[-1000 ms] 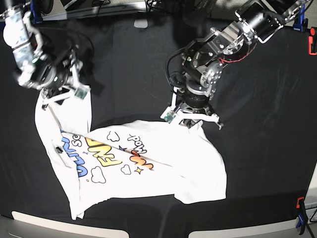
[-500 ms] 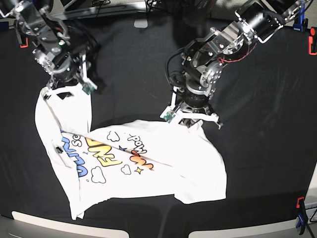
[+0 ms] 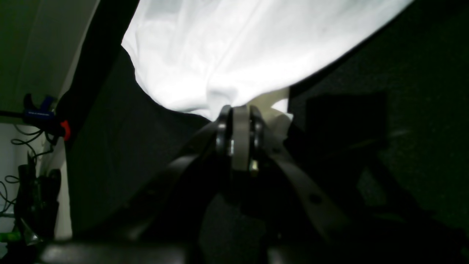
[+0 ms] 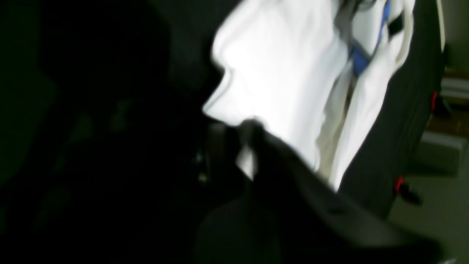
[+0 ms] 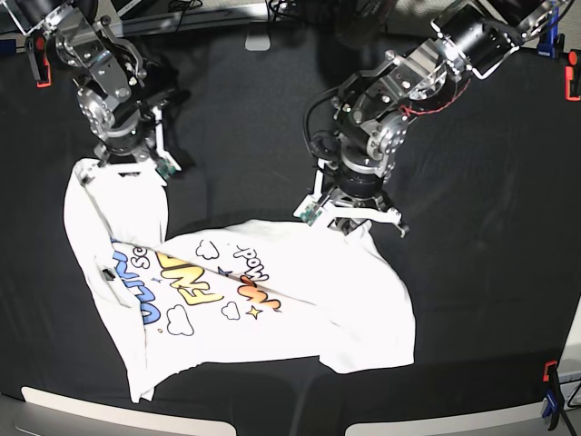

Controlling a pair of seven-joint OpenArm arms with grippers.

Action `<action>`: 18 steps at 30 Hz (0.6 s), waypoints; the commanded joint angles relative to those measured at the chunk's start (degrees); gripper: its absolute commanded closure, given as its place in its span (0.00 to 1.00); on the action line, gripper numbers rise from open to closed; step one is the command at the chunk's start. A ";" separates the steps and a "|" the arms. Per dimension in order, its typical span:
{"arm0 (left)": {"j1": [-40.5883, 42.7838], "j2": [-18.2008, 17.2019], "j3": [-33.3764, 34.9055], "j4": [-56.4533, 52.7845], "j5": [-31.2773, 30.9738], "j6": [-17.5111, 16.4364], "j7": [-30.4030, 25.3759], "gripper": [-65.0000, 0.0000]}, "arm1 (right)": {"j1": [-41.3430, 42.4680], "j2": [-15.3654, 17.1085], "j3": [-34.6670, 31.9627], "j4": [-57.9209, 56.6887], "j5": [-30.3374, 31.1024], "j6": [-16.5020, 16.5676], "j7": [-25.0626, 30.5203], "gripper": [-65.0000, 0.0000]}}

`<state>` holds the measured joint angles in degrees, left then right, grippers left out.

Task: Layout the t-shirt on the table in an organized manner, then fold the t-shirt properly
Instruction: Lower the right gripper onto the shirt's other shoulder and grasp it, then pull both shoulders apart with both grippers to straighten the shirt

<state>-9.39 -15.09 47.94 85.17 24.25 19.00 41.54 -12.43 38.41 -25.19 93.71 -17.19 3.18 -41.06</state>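
There are 1 t-shirt (image 5: pixel 272 300), 1 table (image 5: pixel 490 227), 2 grippers, left (image 5: pixel 354 218) and right (image 5: pixel 123 168), and 4 clips at the table's edges, 1 of them (image 5: pixel 551 386) near the front.

Small pale grey rectangular tab (image 5: pixel 260 43) at the tabletop's far edge, approx. mid-width. Orange clamps: one (image 5: pixel 39 73) at far-left corner, one (image 5: pixel 573 82) at far-right edge, one w/ black handle (image 5: pixel 550 381) at near-right corner. Blue clamp w/ orange tip (image 3: pixel 44 117) on tabletop edge, black cables (image 3: pixel 16 139) hanging below it.
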 commanded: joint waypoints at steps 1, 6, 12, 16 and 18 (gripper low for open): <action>-1.11 0.09 -0.22 1.05 1.42 0.50 -1.20 1.00 | -0.04 0.94 0.24 0.44 -1.03 -0.61 -1.55 1.00; -1.14 0.11 -0.22 1.07 7.10 0.70 7.74 1.00 | -2.78 1.53 0.24 4.96 -3.85 -0.59 -2.10 1.00; -1.09 -1.16 -0.22 1.09 16.70 0.92 14.34 1.00 | -10.84 4.98 0.26 15.93 -3.87 -0.55 -3.39 1.00; -1.09 -2.27 -0.22 1.18 22.80 0.92 16.96 1.00 | -15.82 9.27 0.26 20.48 -3.85 -0.61 -3.98 1.00; -1.07 -2.95 -0.20 1.18 25.77 0.90 18.69 1.00 | -18.40 11.45 0.26 22.14 -3.85 -0.61 -3.96 1.00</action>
<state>-9.39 -17.87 48.01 85.23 48.71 19.20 60.10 -31.03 49.04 -25.36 114.87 -20.08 3.01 -45.08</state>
